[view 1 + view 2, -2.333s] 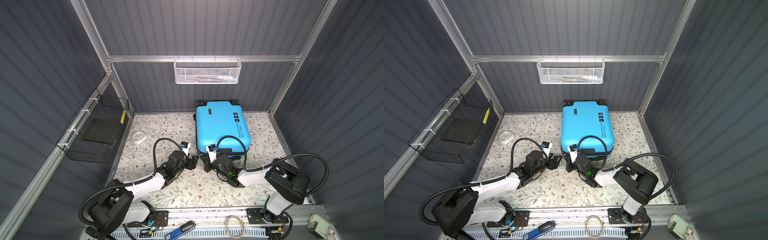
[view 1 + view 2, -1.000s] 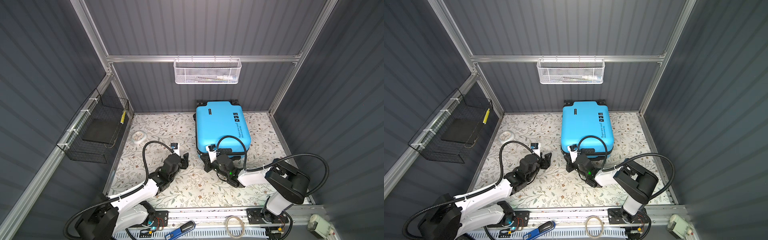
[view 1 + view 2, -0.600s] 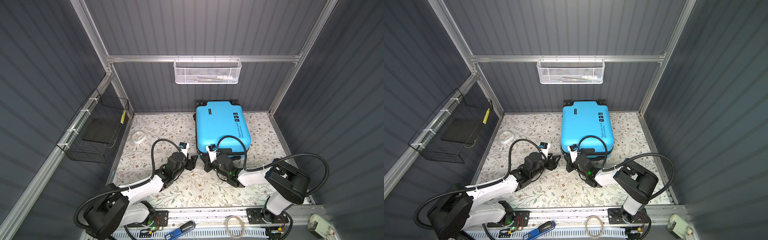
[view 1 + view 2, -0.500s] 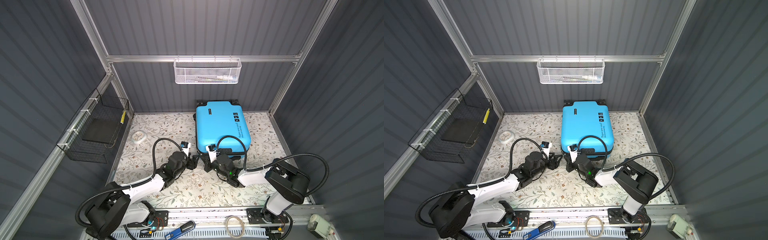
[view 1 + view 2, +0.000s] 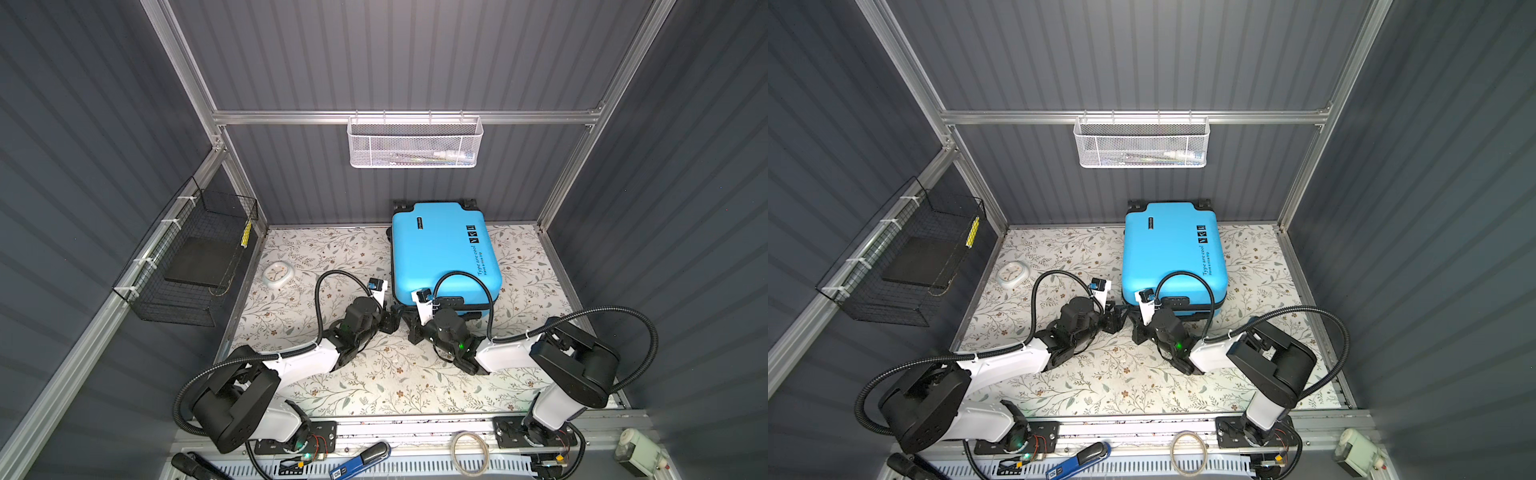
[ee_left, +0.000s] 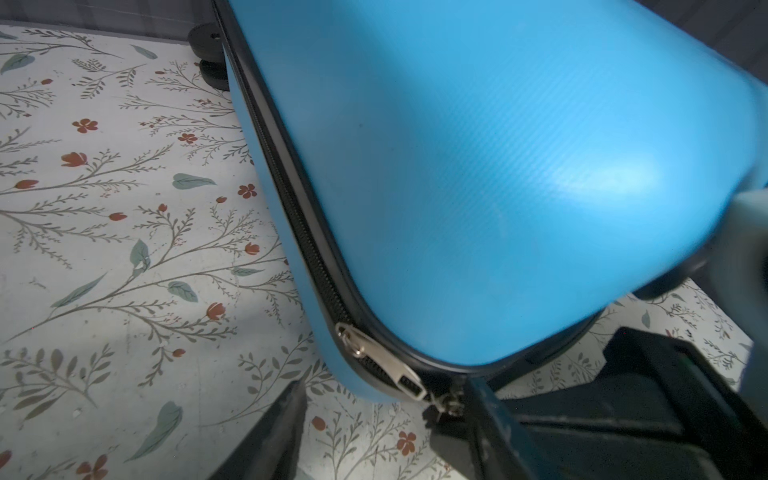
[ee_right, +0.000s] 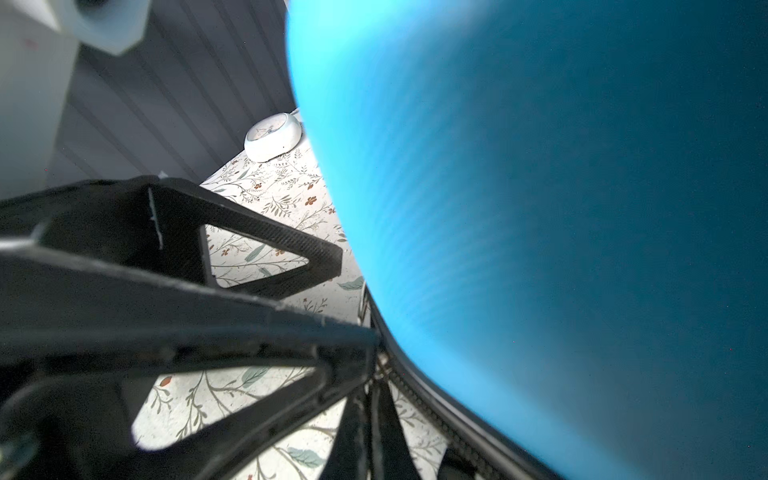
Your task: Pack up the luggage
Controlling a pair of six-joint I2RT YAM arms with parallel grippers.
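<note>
The blue luggage (image 5: pixel 440 253) lies flat on the flowery tabletop (image 5: pixel 374 382), on the far side and a bit right of the middle. Its lid is down and its black wheels (image 6: pixel 212 75) point at the far wall. Both pincers sit at its near left corner, very close to each other. The left pincer (image 5: pixel 390 322) is open, and a silver zipper pull (image 6: pixel 409 384) on the black zipper (image 6: pixel 307 241) sits between its fingers. The right pincer (image 5: pixel 411 328) is closed tight, with its tips right at the zipper. I cannot tell if it pinches anything. A small white clock (image 5: pixel 277 274) lies on the far left of the tabletop. A white mesh basket (image 5: pixel 415 145) hangs on the far wall, and a black wire basket (image 5: pixel 187 266) hangs on the left wall.
</note>
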